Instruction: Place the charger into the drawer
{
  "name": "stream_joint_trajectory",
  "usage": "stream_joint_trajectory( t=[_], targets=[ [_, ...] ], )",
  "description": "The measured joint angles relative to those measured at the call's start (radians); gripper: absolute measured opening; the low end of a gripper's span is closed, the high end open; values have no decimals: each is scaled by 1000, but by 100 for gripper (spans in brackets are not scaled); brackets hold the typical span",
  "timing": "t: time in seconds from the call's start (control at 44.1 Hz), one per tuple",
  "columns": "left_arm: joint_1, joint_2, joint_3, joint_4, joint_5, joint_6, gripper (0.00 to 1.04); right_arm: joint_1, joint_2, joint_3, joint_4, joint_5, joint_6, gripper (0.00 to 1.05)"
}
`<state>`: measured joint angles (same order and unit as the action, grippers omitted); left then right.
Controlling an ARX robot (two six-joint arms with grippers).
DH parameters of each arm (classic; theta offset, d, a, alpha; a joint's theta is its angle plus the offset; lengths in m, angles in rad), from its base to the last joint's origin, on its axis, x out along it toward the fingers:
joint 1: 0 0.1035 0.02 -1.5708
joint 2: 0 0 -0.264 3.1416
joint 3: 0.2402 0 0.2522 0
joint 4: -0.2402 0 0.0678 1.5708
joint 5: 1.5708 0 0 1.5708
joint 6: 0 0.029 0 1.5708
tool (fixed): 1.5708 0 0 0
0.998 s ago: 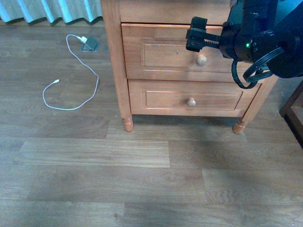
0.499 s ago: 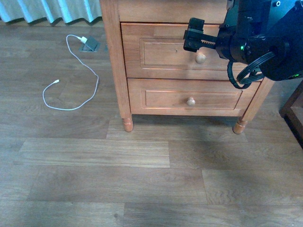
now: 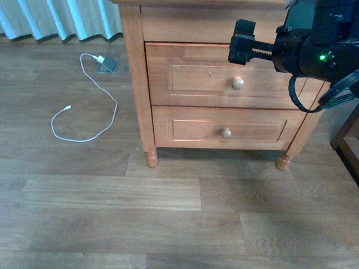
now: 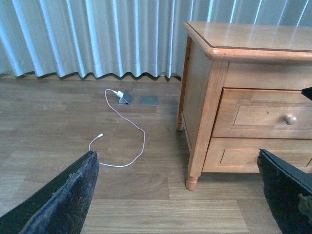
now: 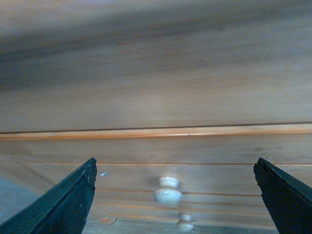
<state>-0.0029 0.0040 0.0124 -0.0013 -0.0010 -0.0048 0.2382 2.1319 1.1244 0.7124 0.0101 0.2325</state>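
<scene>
Front view shows my right gripper [image 3: 238,42] raised before the nightstand [image 3: 134,84], just above and beside the round knob [image 3: 238,83] of the upper drawer [image 3: 196,75]. I judge I am moving to line up on that knob, since the drawer is closed and must be pulled out before anything goes in. My right jaws stand wide apart, with the knob [image 5: 167,190] between them and nothing gripped. My left gripper's fingers [image 4: 63,200] are also spread and empty, looking at the nightstand from its front left. I can see the charger plugged into the floor outlet; the nightstand's top is cut off in front and looks bare from my left wrist. The charger's long white cable [image 3: 90,106] lies on the floor, well left of the nightstand. My right arm hides the nightstand's far corner.
</scene>
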Motion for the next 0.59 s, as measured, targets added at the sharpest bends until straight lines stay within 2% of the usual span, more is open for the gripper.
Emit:
stream_joint_trajectory(
  t=[0.25, 0.59],
  targets=[
    [0, 0, 0, 0, 0, 0, 99, 6, -232, -167, -90, -76, -22, 96],
    [0, 0, 0, 0, 0, 0, 99, -10, -634, -403, -235, -100, -10, 96]
  ],
)
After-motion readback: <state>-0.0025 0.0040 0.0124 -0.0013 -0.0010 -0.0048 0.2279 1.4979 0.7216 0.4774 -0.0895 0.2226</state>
